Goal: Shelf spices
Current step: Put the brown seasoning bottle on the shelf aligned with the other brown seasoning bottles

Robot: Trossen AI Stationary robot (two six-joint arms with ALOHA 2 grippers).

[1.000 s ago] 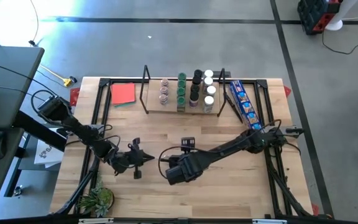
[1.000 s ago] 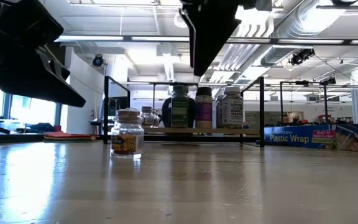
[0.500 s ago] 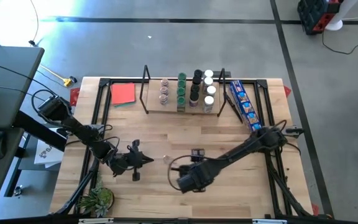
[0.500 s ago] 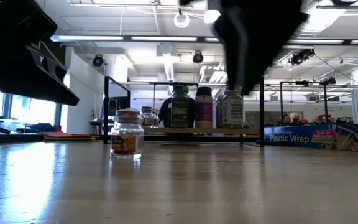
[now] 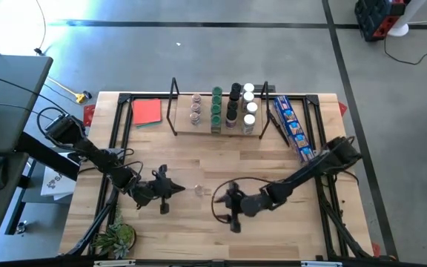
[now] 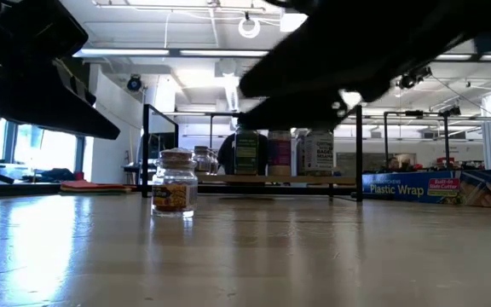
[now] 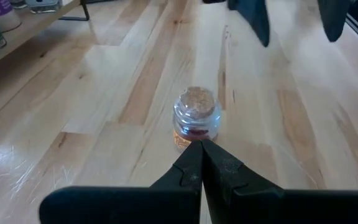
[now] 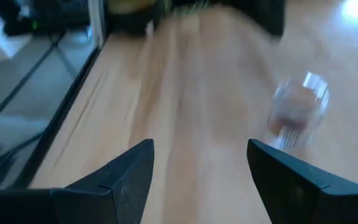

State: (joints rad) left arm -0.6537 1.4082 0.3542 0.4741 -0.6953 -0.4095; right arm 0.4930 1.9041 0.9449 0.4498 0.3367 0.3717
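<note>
Jar [image 6: 175,182] stands upright, cork up, between closed left end effector [image 5: 178,189] and partly open, empty right end effector [image 5: 230,202].

You are looking at 1 shelf [image 5: 217,127] along the table's far edge. On it, 4 green-lidded jars [image 5: 216,104], 4 black-lidded jars [image 5: 233,102], 4 white-lidded jars [image 5: 250,105] and 3 clear jars [image 5: 196,108] are showing. 1 cork-topped jar [image 5: 202,190] is standing alone near the table's [image 5: 199,159] middle.
</note>
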